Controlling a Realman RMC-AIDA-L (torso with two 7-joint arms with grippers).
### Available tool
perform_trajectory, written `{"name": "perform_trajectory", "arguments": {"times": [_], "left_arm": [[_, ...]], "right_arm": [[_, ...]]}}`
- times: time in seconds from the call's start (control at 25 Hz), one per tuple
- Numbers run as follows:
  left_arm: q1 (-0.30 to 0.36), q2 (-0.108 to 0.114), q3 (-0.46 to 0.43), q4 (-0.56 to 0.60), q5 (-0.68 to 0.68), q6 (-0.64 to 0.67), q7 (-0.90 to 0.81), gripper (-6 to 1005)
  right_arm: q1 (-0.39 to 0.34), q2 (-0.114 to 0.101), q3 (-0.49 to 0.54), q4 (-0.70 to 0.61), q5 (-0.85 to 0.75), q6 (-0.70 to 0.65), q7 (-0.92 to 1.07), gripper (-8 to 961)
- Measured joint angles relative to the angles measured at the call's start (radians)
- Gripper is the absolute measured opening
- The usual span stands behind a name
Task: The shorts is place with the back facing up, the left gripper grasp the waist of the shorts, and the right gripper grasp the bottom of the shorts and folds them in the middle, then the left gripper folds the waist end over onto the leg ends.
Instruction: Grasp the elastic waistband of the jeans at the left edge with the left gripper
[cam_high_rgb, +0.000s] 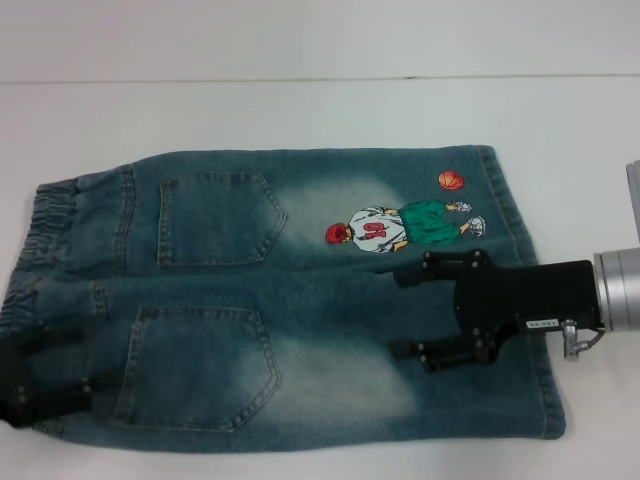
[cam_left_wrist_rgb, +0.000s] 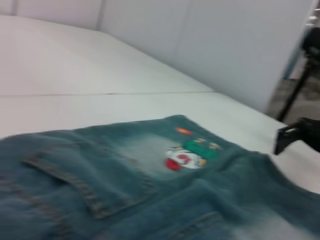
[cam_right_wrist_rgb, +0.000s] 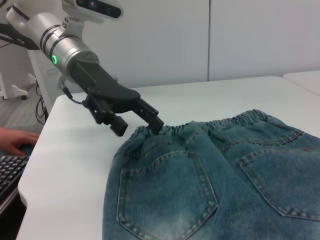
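The blue denim shorts (cam_high_rgb: 300, 300) lie flat with both back pockets up, the elastic waist (cam_high_rgb: 45, 215) to the left and the leg ends (cam_high_rgb: 520, 300) to the right. An embroidered basketball player (cam_high_rgb: 400, 228) marks the far leg. My left gripper (cam_high_rgb: 30, 370) is open at the near corner of the waist. In the right wrist view the left gripper (cam_right_wrist_rgb: 137, 124) has one fingertip (cam_right_wrist_rgb: 156, 124) above the waistband (cam_right_wrist_rgb: 200, 129) and the other past its edge. My right gripper (cam_high_rgb: 405, 311) hovers open over the near leg, just inside the hem.
The white table (cam_high_rgb: 300, 110) extends past the shorts on all sides, with a seam line across the back. At its far left end, a keyboard (cam_right_wrist_rgb: 10, 172) and a person's hand (cam_right_wrist_rgb: 15, 140) show in the right wrist view.
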Motion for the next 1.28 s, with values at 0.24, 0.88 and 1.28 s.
{"name": "perform_trajectory", "arguments": {"times": [0.24, 0.88, 1.28], "left_arm": [[0.054, -0.072, -0.021, 0.38, 0.016, 0.06, -0.21, 884], [0.019, -0.106, 0.139, 0.596, 0.225, -0.106, -0.494, 879], [0.009, -0.105, 0.236, 0.605, 0.334, -0.177, -0.595, 880]], "right_arm": [[-0.005, -0.004, 0.004, -0.023, 0.0, 0.001, 0.019, 882], [-0.005, 0.001, 0.006, -0.027, 0.006, 0.041, 0.015, 881], [-0.005, -0.003, 0.02, -0.027, 0.003, 0.066, 0.02, 881]]}}
